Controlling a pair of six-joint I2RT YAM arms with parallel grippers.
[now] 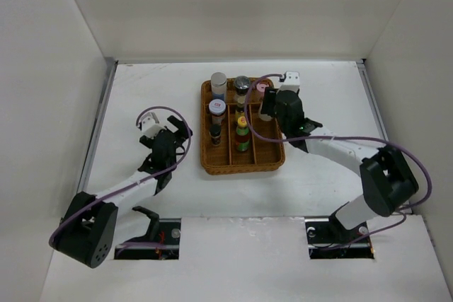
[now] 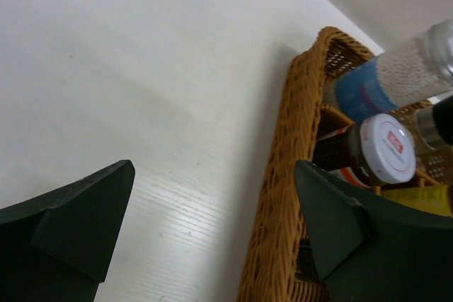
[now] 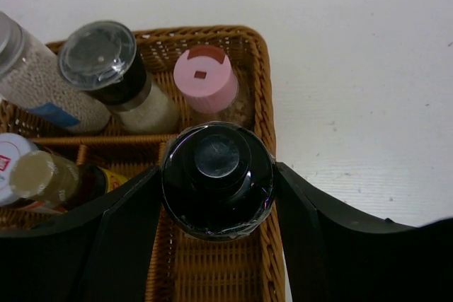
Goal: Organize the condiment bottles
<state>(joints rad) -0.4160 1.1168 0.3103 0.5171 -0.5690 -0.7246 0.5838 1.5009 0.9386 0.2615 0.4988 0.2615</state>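
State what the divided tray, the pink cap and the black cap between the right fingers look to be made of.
Tray: woven wicker or rattan, matte brown; interlaced strands show.
Pink cap: likely plastic, smooth and matte.
Black-capped bottle: its cap looks like glossy plastic, with reflections on top and what seems to be clear shrink film around the rim.

- The wicker tray sits on the table, toward the back.
- The left gripper is just left of the tray, over the table.
- The right gripper is over the tray's right part, with a big-capped bottle between its fingers.
- The shaker jar stands just behind that bottle, in the back corner.
- The grinder stands left of the jar.
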